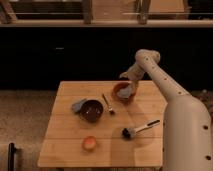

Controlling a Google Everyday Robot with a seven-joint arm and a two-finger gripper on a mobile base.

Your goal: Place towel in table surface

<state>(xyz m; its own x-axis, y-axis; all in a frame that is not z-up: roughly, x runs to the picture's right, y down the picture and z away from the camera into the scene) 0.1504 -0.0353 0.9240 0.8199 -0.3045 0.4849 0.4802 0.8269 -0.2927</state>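
The gripper [125, 78] hangs just above a crumpled, pale grey-blue towel [126, 91] lying in a bowl [116, 94]; whether it grips cannot be told.

Warm light is coming down from overhead onto the wooden table [65, 145], and its top is the brightest patch here. Behind it, near-black, nothing readable in there. The white arm [186, 125] catches a soft sheen, no hard glare. Short soft shadows sit close under the brush [140, 129] and the dark bowl [92, 110]. The gripper [126, 79] hangs over the brown bowl [124, 92] near the table's far edge, half lost against the dark. The floor [22, 120] on the left is dim and muted
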